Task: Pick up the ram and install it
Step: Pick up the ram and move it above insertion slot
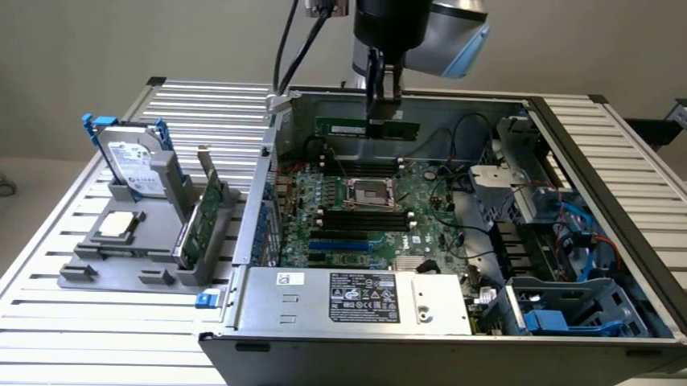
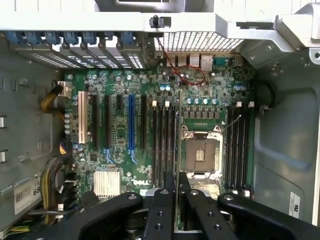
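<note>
1. The gripper (image 1: 384,119) hangs over the open computer case (image 1: 601,265), its fingers (image 2: 161,210) clamped on the ram (image 1: 346,128).
2. The ram is held in the air with its long edge level, up near the far wall of the case and clear of the motherboard (image 1: 429,229) below.
3. In the wrist view the ram shows edge-on as a thin line between the fingers. It runs parallel to the black memory slots (image 2: 162,145) and lies just beside that bank, between it and the processor socket (image 2: 200,155).
4. The processor socket sits open in its metal frame. A second bank of memory slots (image 2: 237,145) lies on its other side.
5. Beyond the first bank stand the expansion slots, among them a blue slot (image 2: 131,122) and a white slot (image 2: 81,117). A silver heatsink (image 2: 107,182) sits near their ends.
6. Cable bundles (image 2: 50,180) run along the case wall beside the board.
7. The power supply (image 1: 355,297) fills the near edge of the case. A drive cage (image 1: 564,310) with blue parts occupies the corner at the exterior view's right.
8. Outside the case, at the exterior view's left, a gray holder (image 1: 108,269) on the slatted table (image 1: 43,322) carries a hard drive (image 1: 134,165), a green expansion card (image 1: 209,213) and a square processor chip (image 1: 118,225), all well apart from the gripper.
</note>
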Available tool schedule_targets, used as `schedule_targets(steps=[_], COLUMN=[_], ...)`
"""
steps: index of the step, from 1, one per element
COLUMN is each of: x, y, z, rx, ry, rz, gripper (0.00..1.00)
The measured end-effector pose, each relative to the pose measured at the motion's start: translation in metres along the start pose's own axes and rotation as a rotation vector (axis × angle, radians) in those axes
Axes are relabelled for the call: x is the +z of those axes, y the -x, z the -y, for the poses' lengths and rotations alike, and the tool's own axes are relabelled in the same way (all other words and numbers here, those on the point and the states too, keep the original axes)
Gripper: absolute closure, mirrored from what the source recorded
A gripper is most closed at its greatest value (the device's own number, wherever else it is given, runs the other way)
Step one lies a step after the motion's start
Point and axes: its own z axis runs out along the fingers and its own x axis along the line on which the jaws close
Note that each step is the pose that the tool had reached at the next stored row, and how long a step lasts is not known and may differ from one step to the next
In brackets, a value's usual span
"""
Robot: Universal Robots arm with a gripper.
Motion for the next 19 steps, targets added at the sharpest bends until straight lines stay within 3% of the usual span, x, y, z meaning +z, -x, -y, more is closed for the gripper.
schedule_targets(steps=[4,9,19], x=[0.0035,0.0060,0.0240], y=[0.004,0.006,0.006], z=[0.0055,0.0223,0.0235], rx=[-0.005,-0.006,-0.016], ry=[-0.0001,0.0010,0.0010], rz=[-0.0001,0.0000,-0.0002], gripper=[0.85,0.85,0.85])
